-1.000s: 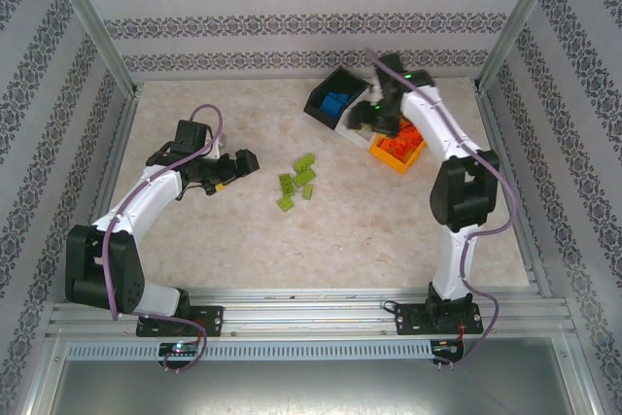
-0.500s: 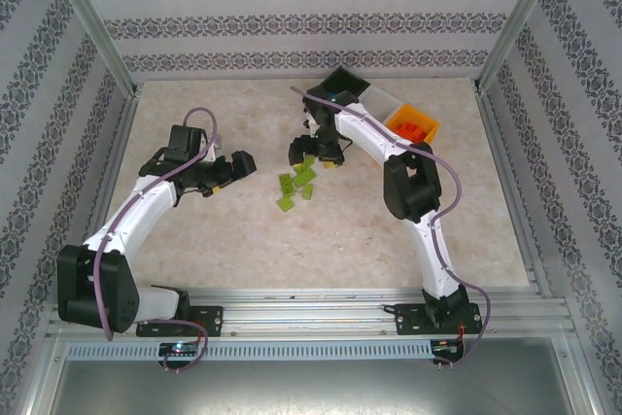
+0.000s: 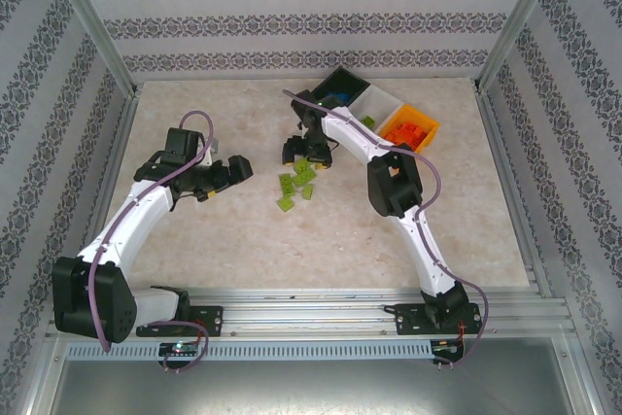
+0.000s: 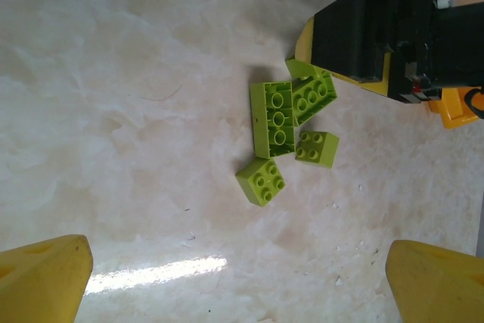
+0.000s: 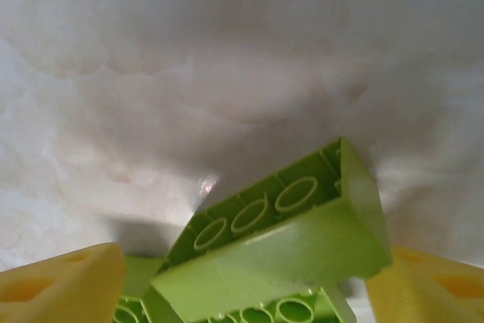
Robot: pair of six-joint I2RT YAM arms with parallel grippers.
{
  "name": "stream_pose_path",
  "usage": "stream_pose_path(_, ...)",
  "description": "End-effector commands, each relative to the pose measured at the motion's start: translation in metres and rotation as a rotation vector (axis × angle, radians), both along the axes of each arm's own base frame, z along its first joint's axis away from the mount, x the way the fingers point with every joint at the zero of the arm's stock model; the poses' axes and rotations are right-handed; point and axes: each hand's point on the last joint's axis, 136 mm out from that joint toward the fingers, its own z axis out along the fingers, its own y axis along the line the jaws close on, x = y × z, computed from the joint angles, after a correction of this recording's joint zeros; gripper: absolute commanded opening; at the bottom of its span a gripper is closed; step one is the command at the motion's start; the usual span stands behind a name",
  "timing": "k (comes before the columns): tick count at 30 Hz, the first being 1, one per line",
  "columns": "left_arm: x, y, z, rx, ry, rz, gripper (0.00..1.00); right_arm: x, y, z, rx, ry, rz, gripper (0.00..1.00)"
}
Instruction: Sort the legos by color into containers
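The right tool [image 3: 306,155], fingers [image 5: 60,285] spread, hangs over the lime green legos [image 3: 296,184] in the middle of the bench [image 3: 389,230], one tilted brick [image 5: 280,251] between them, long axis 8 to 2 o'clock; the spread left tool [image 3: 236,170] is farther, at 9 o'clock.

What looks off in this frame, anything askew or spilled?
Nothing looks spilled or damaged. One lime green plastic brick is askew: it sits tilted on a neighbouring brick in the loose pile, between the fingers of the open right gripper.
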Motion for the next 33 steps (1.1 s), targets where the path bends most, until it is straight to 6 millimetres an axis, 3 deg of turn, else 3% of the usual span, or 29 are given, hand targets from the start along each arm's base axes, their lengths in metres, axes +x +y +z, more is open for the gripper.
stream_pose_path(1,-0.007,0.004,0.000,0.031,0.006,-0.011,1.00,0.002,-0.001,-0.003,-0.043,-0.002,-0.027,0.75)
stream_pose_path(10,-0.003,0.003,-0.002,0.029,0.009,-0.014,1.00,0.016,-0.007,0.000,-0.061,-0.043,-0.051,0.47)
stream_pose_path(17,-0.001,0.003,-0.004,0.024,0.005,-0.013,1.00,0.023,-0.030,0.010,-0.081,-0.061,-0.079,0.42)
stream_pose_path(19,-0.001,0.003,-0.005,0.022,0.005,-0.014,1.00,0.025,-0.035,0.013,-0.072,-0.060,-0.085,0.46)
stream_pose_path(23,0.001,0.003,-0.004,0.020,0.001,-0.014,1.00,0.032,-0.034,0.024,-0.051,-0.097,-0.051,0.73)
stream_pose_path(25,0.002,0.002,-0.005,0.018,0.005,-0.015,1.00,0.034,-0.030,0.027,-0.039,-0.114,-0.013,0.94)
stream_pose_path(26,0.002,0.002,-0.005,0.017,0.008,-0.015,1.00,0.036,-0.028,0.028,-0.037,-0.124,0.010,0.98)
stream_pose_path(33,-0.001,0.005,-0.004,0.035,0.019,-0.024,1.00,0.038,-0.017,0.014,-0.041,-0.154,0.172,0.98)
